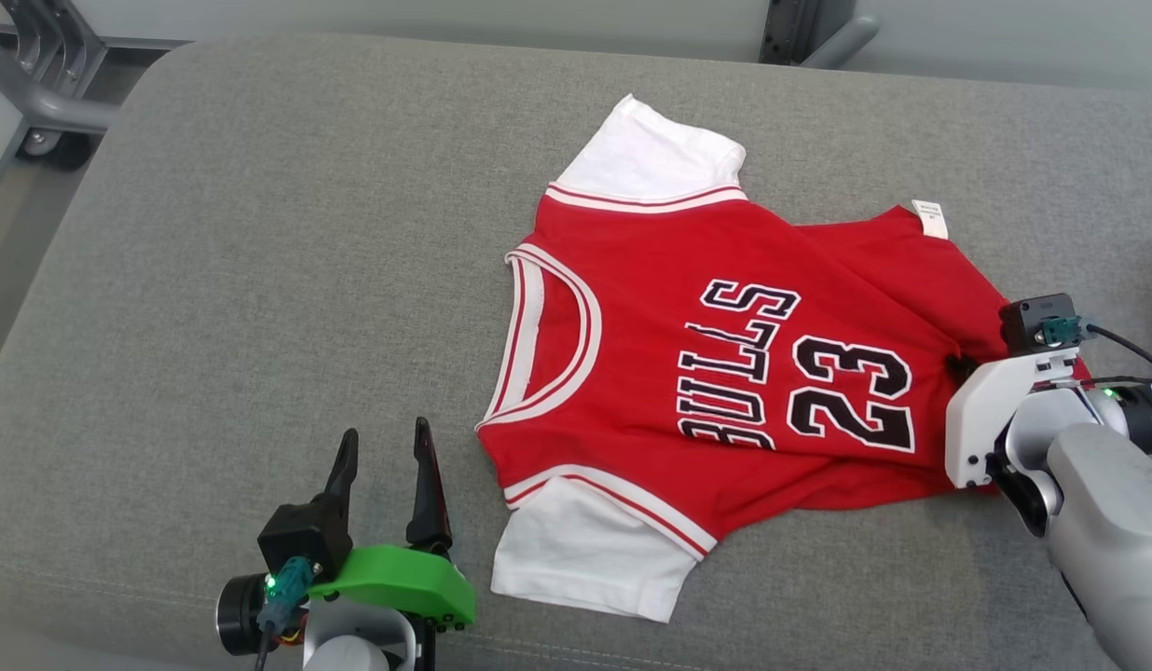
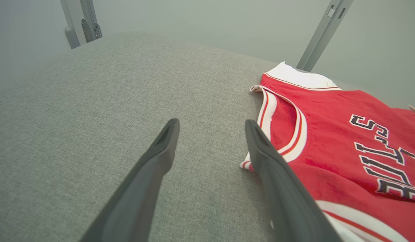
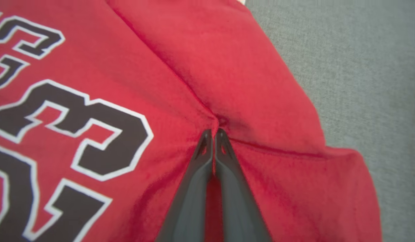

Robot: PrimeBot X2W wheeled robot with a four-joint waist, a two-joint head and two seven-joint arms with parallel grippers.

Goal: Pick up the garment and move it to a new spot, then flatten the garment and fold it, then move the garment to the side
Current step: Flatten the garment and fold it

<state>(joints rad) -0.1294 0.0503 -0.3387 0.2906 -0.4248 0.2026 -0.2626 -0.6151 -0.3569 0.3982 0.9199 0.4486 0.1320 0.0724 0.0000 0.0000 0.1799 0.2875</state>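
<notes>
Jersey reads BULLS 23; right tool pinches its fabric

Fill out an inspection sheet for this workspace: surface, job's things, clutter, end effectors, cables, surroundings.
Surface: grey fabric cushion, no stains seen.
Job's things: red jersey with white sleeves, lying printed side up, creased toward the hem; white label showing.
Clutter: nothing seen.
End effectors: left end effector open, beside the collar, holding nothing; right end effector shut on a pinch of the jersey's red cloth near the number.
Cables: black cable at the right wrist; green-plugged cable at the left wrist.
Surroundings: grey metal frame with a caster at far left; pale wall behind.
</notes>
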